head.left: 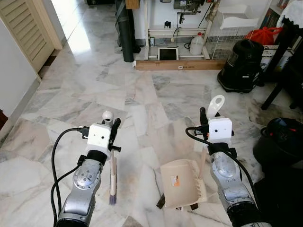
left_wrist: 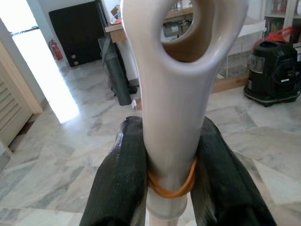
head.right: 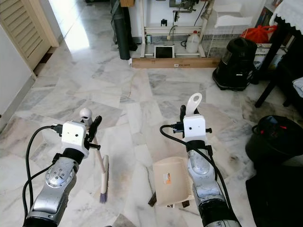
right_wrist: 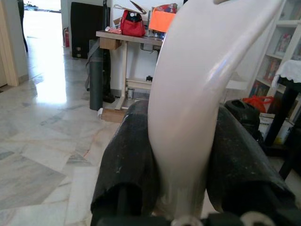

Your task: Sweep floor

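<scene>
My left gripper [head.left: 114,124] is shut on the cream handle of a small broom [head.left: 113,177]. The broom hangs upright, its dark bristles [head.left: 112,199] low over the marble floor. In the left wrist view both black fingers [left_wrist: 120,188] clamp the broom handle [left_wrist: 171,117], which has an orange rubber band around it. My right gripper [head.left: 204,117] is shut on the white handle [head.left: 216,105] of a cream dustpan [head.left: 182,185]. The dustpan's pan rests on the floor in front of me. The right wrist view shows the fingers [right_wrist: 127,169] pressed on either side of that dustpan handle [right_wrist: 193,103].
A black vacuum cleaner [head.left: 243,66] stands far right, with a black bin [head.left: 279,142] nearer on the right beside dark table legs [head.left: 279,90]. A wooden plank [head.left: 177,65] and a desk lie ahead, next to a dark rolled bundle [head.left: 127,38]. A louvred door [head.left: 28,33] is at the left.
</scene>
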Controlling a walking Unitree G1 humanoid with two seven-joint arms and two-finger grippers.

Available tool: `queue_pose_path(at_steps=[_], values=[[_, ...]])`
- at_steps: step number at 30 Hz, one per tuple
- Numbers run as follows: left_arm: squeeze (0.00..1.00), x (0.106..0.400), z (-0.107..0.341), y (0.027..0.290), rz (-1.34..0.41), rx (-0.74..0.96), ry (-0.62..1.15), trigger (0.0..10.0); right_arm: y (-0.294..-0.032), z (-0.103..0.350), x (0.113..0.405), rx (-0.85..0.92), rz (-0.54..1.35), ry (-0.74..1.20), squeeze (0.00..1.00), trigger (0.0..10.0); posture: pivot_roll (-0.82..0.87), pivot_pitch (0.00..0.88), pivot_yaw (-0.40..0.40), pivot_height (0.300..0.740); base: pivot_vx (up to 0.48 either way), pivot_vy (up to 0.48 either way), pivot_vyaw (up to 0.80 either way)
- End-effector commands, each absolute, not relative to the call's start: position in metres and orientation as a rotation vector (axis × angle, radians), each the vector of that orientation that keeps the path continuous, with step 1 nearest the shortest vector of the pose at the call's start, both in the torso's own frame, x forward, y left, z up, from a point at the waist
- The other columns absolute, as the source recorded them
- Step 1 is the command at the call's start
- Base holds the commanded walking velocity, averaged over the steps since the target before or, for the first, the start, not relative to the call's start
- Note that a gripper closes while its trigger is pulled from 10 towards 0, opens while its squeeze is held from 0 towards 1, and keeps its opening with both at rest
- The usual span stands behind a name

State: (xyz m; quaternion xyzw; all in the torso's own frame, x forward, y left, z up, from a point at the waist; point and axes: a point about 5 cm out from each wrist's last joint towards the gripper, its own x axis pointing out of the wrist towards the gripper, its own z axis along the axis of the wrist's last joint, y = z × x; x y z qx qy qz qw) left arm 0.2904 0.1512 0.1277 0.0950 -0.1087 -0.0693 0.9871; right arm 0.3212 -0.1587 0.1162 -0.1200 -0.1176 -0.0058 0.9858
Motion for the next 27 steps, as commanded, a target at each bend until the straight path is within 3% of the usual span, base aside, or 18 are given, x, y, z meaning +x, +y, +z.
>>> queue_pose_path(at_steps=[1,27], values=[[0.0,0.2899,0.1348,0.1535,-0.13,0.208,-0.249,10.0,-0.1542,0.1228,0.3223,-0.241,0.005,-0.267,0.0,10.0,0.05,0.1,0.032,0.74,0.24,0.0,0.0],[0.0,0.2912,0.1353,0.1532,-0.133,0.211,-0.257,10.0,-0.1525,0.1219,0.3237,-0.239,0.013,-0.265,0.0,10.0,0.06,0.054,0.033,0.74,0.214,0.0,0.0]])
